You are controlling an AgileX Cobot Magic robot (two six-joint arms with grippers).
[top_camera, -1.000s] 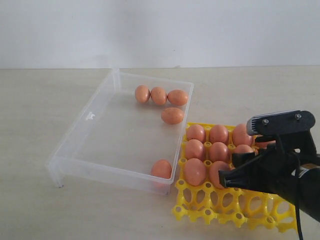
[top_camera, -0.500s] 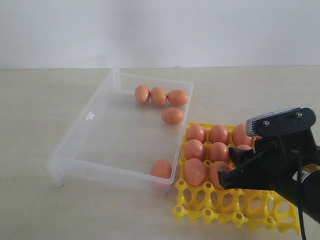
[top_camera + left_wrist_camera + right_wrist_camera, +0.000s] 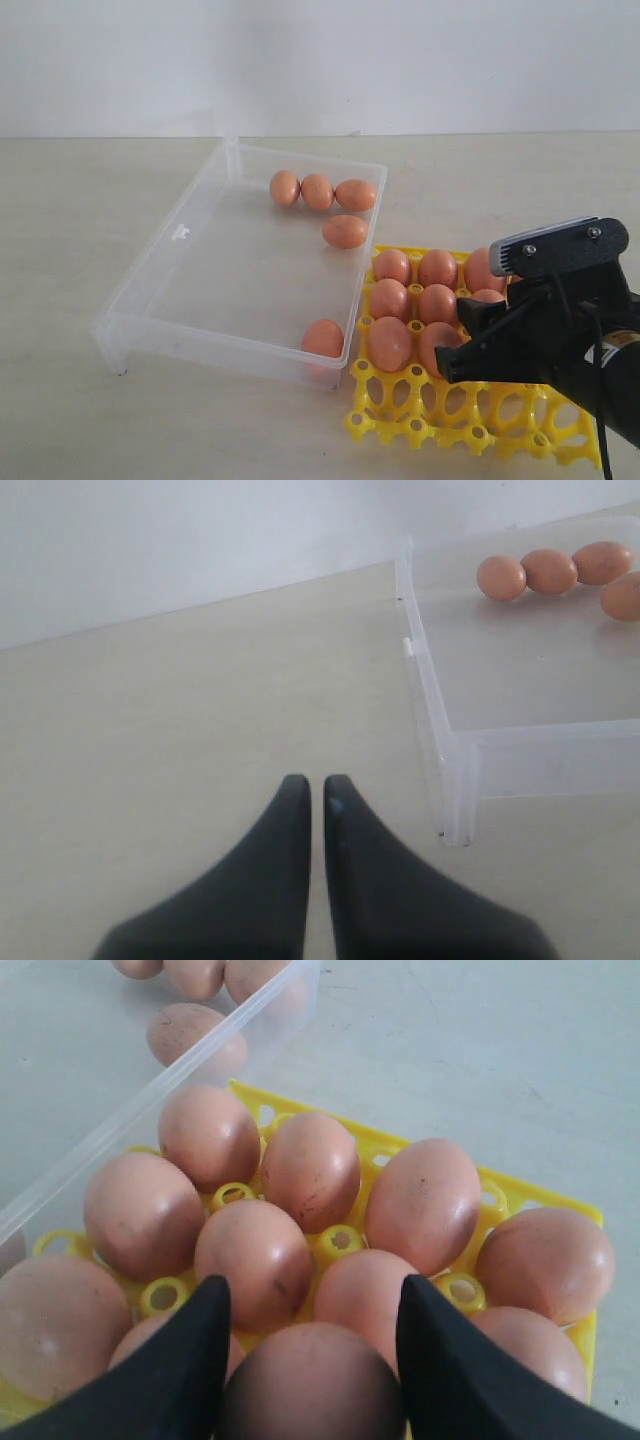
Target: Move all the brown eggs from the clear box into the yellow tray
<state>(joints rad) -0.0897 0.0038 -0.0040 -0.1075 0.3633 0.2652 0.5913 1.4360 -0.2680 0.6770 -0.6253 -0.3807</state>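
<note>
Looking across the pale surface point(image 3: 90, 220), I see the clear box point(image 3: 250, 285) lying open, its long sides running away from me. Five brown eggs point(image 3: 317, 191) lie loose on its floor. Three sit in a row, touching one another, along the far wall. A fourth lies just in front of that row, close to the long wall that faces the tray, and a fifth is alone in the near corner on that same side. The yellow tray point(image 3: 440, 408) lies flat just outside that long wall, by the box's near end, with its corner close against the plastic. The tray cells nearest the box hold eggs standing upright, and the row toward me shows bare yellow rings. The right tool point(image 3: 452, 338) hangs low over the tray, on the side away from the box. Its wrist camera shows two black fingers point(image 3: 180, 1360) set apart with a brown egg point(image 3: 310, 1385) between them, one finger against each flank. Whether that egg rests in a cell I cannot tell. The left tool point(image 3: 315, 785) is over bare surface outside the box's other long wall, near its near corner, with its fingers drawn almost together and only a thin slit between them.
</note>
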